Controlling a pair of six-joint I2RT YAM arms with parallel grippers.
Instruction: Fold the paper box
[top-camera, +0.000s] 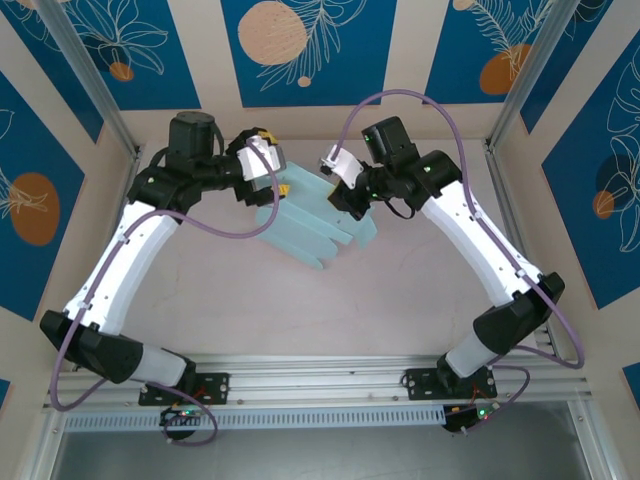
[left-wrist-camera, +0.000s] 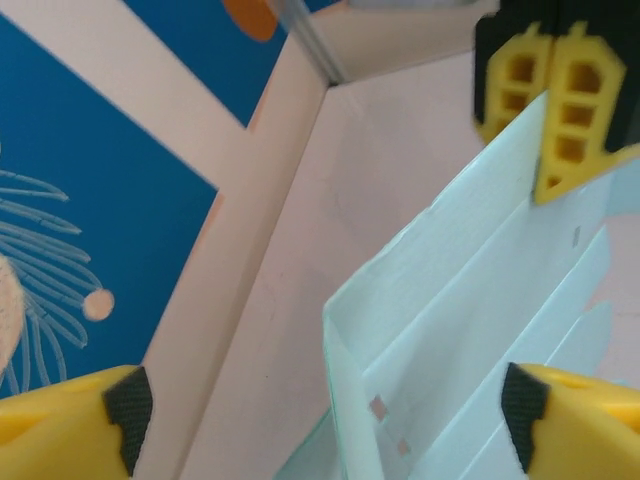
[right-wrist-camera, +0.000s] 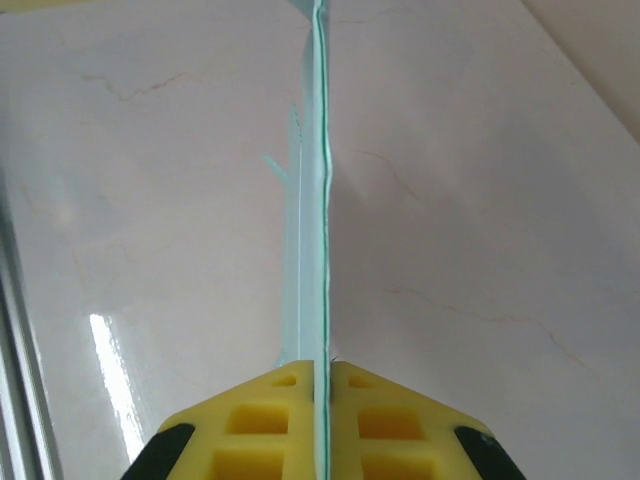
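Note:
The paper box (top-camera: 312, 228) is a pale blue creased sheet with flaps, held tilted above the table centre. My right gripper (top-camera: 347, 197) is shut on its right edge. In the right wrist view the sheet (right-wrist-camera: 321, 200) stands edge-on, pinched between the yellow fingers of the right gripper (right-wrist-camera: 322, 375). My left gripper (top-camera: 276, 192) sits at the sheet's left end and is open. In the left wrist view its pads stand far apart, and the sheet's folded edge (left-wrist-camera: 470, 300) lies between them, touching neither; the left gripper (left-wrist-camera: 325, 410) frames it. The right gripper's fingers (left-wrist-camera: 555, 110) clamp the far end.
Blue patterned walls (top-camera: 300, 40) and metal frame posts (top-camera: 90, 80) enclose the pale marble table (top-camera: 330, 310). The back left corner of the enclosure (left-wrist-camera: 320, 85) is well away from the left gripper. A metal rail (top-camera: 320, 375) runs along the near edge by the arm bases.

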